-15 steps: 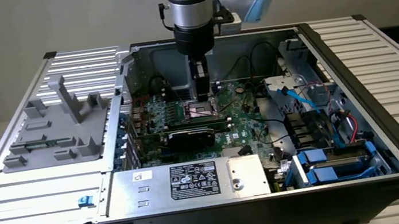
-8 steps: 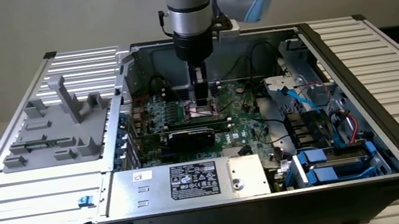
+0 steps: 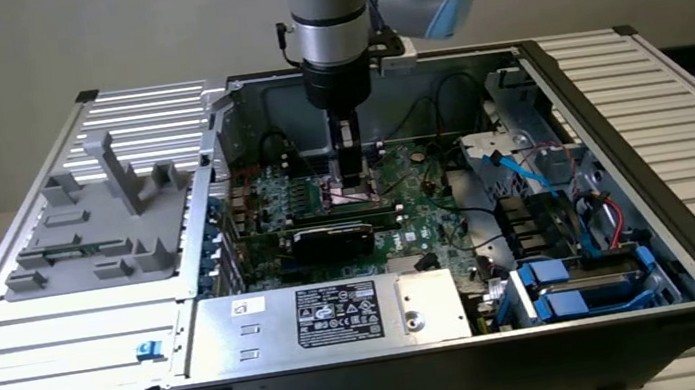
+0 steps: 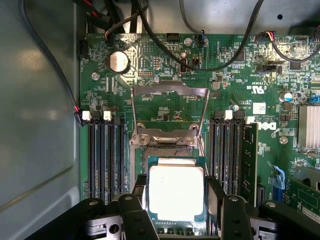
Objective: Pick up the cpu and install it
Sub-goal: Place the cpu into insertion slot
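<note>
The cpu (image 4: 176,192), a flat square chip with a bright silver top and a thin green edge, sits between the black fingers (image 4: 141,190) of my gripper (image 4: 177,196), which press on two opposite sides of it. It hangs level just over the open socket (image 4: 165,148) on the green motherboard (image 4: 240,80). The socket's metal load frame (image 4: 169,91) is swung up and away. In the exterior view my gripper (image 3: 353,192) reaches straight down into the open computer case (image 3: 604,101), low over the board's middle.
Memory slots (image 4: 105,155) flank the socket on both sides. Black cables (image 4: 200,60) cross the board above it. A black graphics card (image 3: 333,240) lies just in front of the gripper, and a silver power supply (image 3: 323,317) lies nearer still. A grey fixture (image 3: 102,222) stands outside the case.
</note>
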Controlling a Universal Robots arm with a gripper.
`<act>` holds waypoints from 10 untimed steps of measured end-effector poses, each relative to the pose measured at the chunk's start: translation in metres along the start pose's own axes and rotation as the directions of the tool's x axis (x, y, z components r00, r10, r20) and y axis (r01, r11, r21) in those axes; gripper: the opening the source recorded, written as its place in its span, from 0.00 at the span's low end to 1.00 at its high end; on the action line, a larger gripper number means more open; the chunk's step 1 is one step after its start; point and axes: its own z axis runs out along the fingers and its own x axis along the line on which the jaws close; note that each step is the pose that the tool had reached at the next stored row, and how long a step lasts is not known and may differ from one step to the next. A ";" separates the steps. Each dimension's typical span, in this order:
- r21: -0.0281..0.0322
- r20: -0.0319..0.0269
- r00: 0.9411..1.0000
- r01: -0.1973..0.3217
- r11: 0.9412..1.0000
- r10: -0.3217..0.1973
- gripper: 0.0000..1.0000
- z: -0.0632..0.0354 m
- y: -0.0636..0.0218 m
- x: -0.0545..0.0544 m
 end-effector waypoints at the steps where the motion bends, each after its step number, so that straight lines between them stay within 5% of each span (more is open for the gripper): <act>1: 0.000 -0.001 1.000 0.000 1.000 0.000 0.56 0.0006 0.0000 0.000; 5: 0.000 -0.001 1.000 0.000 1.000 0.000 0.56 0.0048 -0.0007 0.000; 10: -0.001 -0.012 1.000 -0.001 1.000 0.001 0.56 0.0077 -0.0023 0.001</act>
